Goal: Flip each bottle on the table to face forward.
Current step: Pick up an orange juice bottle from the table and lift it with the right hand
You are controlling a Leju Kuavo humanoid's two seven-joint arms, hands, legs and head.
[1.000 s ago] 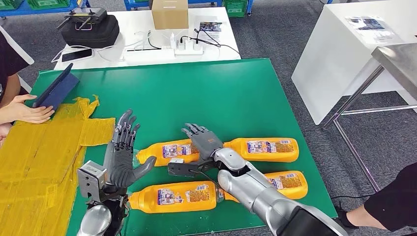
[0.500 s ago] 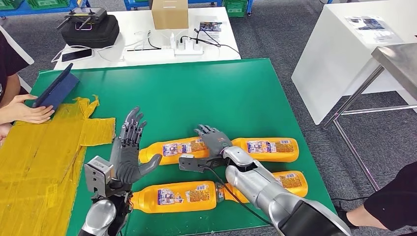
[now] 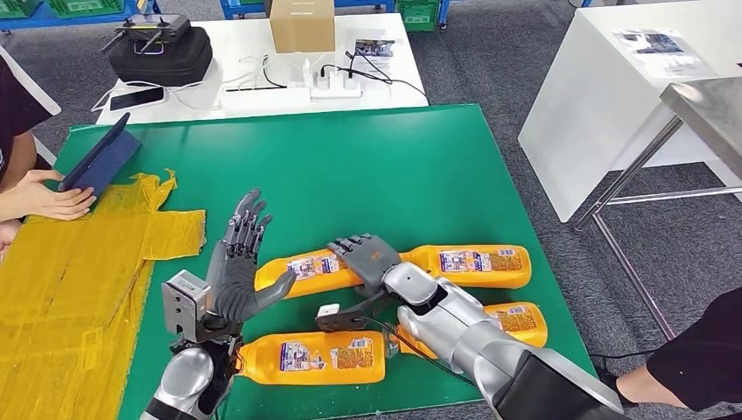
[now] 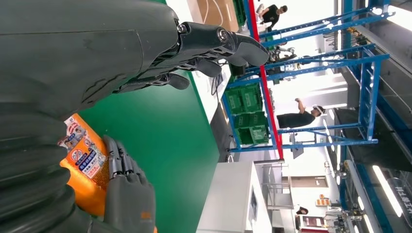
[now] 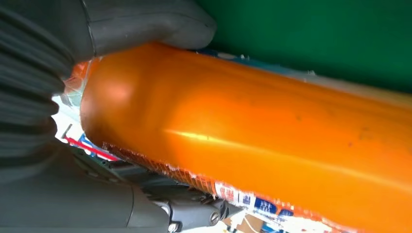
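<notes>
4 orange bottles lie on their sides on the green bench [image 3: 394,166]. The right hand [image 3: 367,258] grips the far-left bottle [image 3: 306,269]. The left hand [image 3: 238,262] is raised just beside that bottle, fingers spread wide, holding nothing. The far-right bottle [image 3: 477,265], near-left bottle [image 3: 319,357] and near-right bottle [image 3: 516,322] lie close around. Yellow sheeting [image 3: 70,289] covers the bench's left side, where a person's hand [image 3: 44,194] holds a tablet [image 3: 101,162].
</notes>
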